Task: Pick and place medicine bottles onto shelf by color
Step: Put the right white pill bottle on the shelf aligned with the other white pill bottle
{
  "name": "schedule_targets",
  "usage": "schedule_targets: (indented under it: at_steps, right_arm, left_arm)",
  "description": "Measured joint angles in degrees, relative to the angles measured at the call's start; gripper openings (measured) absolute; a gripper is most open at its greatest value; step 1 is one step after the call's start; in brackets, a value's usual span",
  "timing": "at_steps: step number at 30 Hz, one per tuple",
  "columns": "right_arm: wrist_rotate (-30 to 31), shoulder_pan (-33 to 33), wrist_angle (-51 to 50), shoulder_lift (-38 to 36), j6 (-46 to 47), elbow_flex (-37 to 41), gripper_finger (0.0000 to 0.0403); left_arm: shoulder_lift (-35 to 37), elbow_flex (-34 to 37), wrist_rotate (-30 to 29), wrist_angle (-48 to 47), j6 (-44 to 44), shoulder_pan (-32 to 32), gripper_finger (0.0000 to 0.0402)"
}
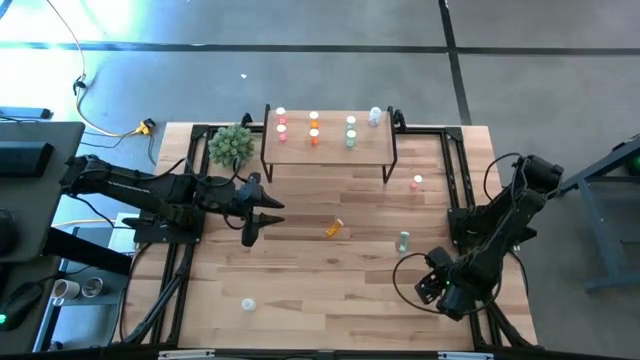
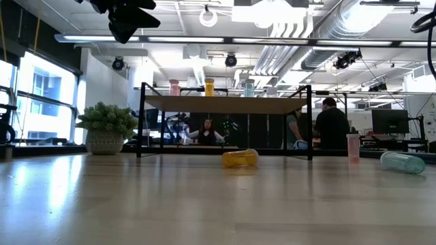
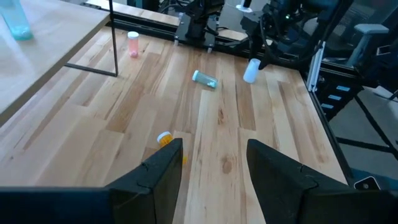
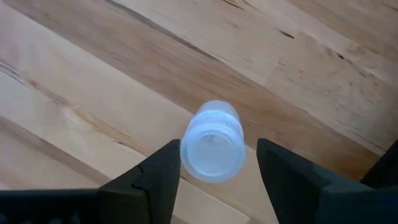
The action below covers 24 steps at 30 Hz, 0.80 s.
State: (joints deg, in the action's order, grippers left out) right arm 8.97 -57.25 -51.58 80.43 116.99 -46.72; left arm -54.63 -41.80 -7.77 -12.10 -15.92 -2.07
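The shelf (image 1: 328, 150) stands at the table's far side. On it stand pink (image 1: 281, 120), orange (image 1: 314, 128), green (image 1: 351, 131) and clear (image 1: 375, 116) bottles. An orange bottle (image 1: 333, 229) and a green one (image 1: 404, 241) lie on their sides on the table, and a pink one (image 1: 417, 181) stands by the shelf. My right gripper (image 4: 217, 155) is open at the near right, pointing down. Its fingers stand on either side of a clear white-capped bottle (image 4: 212, 140), which also shows in the left wrist view (image 3: 251, 70). My left gripper (image 1: 262, 215) is open and empty, high above the table's left half.
A green spiky plant in a pot (image 1: 232, 146) stands left of the shelf. A white bottle (image 1: 248, 305) sits at the near left. Black frame rails (image 1: 462, 180) run along the table's sides. Bare wood lies between the loose bottles. People sit in the room behind (image 2: 332, 122).
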Motion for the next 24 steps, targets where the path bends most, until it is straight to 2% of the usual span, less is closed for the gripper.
schedule_targets:
  at_steps: [6, 15, 24]
  right_arm:
    - [0.0, 0.2, 1.0, 1.0, 0.0, 0.0, 0.0193]
    - [0.1, 1.7, 1.1, 0.9, -0.4, -0.1, 0.0116]
    - [-0.9, 6.4, 0.9, 0.8, -5.3, -1.9, 0.0132]
  left_arm:
    - [0.0, 0.0, -0.4, 0.0, 0.0, 0.0, 0.0170]
    - [0.0, 0.0, -0.4, 0.0, 0.0, 0.0, 0.0170]
    - [0.0, 0.0, -0.8, 0.0, 1.1, 0.2, 0.0170]
